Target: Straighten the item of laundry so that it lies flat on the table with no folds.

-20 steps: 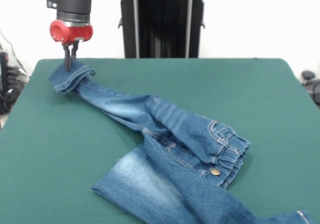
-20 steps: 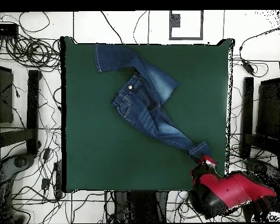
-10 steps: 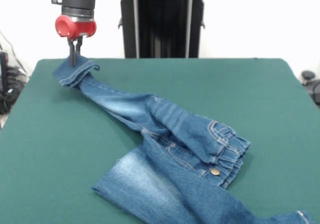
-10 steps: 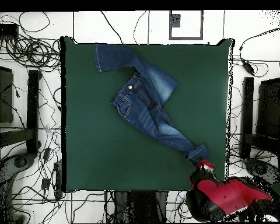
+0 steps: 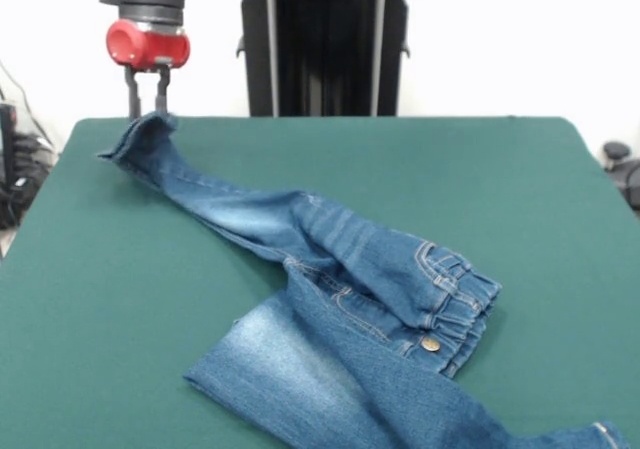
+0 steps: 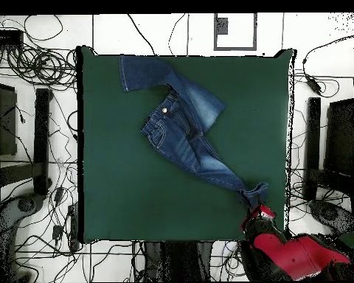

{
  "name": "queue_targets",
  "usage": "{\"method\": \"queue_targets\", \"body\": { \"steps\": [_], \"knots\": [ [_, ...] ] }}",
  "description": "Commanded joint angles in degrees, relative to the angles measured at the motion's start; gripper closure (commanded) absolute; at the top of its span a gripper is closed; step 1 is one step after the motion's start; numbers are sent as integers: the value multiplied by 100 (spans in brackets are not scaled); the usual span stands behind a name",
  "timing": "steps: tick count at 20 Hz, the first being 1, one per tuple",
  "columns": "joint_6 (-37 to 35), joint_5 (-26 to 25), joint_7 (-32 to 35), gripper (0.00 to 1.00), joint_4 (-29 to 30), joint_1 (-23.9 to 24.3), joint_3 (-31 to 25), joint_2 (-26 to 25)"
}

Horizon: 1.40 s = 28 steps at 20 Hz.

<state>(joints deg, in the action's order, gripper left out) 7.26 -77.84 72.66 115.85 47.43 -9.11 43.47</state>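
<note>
The item of laundry (image 5: 380, 299) is a small pair of blue jeans on the dark green table (image 5: 500, 189). One leg stretches to the far left corner and ends in a slightly raised cuff (image 5: 140, 137). The other leg folds across the near edge, under the waistband and button. My gripper (image 5: 146, 107) hangs just above that cuff, open, with nothing between its fingers. In the overhead view the jeans (image 6: 184, 129) run diagonally, and the gripper (image 6: 259, 211) sits past the cuff (image 6: 254, 193) near the table's (image 6: 121, 191) lower right corner.
A black pedestal (image 5: 325, 39) stands behind the table's far edge. Cables (image 6: 32, 59) and dark stands (image 6: 41, 140) lie on the floor around the table. The cuff rests close to the table's edge.
The gripper drew the leg's cuff farther toward the corner, then opened and rose, leaving the cuff on the table.
</note>
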Motion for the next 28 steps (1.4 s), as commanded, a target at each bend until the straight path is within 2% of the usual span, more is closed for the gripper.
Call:
{"method": "queue_targets", "body": {
  "steps": [1,8,13,19,24,26,28],
  "knots": [
    [-272,-195,812,0,331,166,-663,-278],
    [-241,22,650,0,207,-210,-267,-190],
    [-628,111,531,0,505,-128,-512,181],
    [-1307,684,-14,0,1070,337,-1280,825],
    [-2076,2108,-984,0,1739,1259,-2540,1735],
    [-2127,2358,-960,0,1801,1343,-2829,1820],
    [-2111,2307,-738,0,1698,1182,-2830,1670]
  ]
}}
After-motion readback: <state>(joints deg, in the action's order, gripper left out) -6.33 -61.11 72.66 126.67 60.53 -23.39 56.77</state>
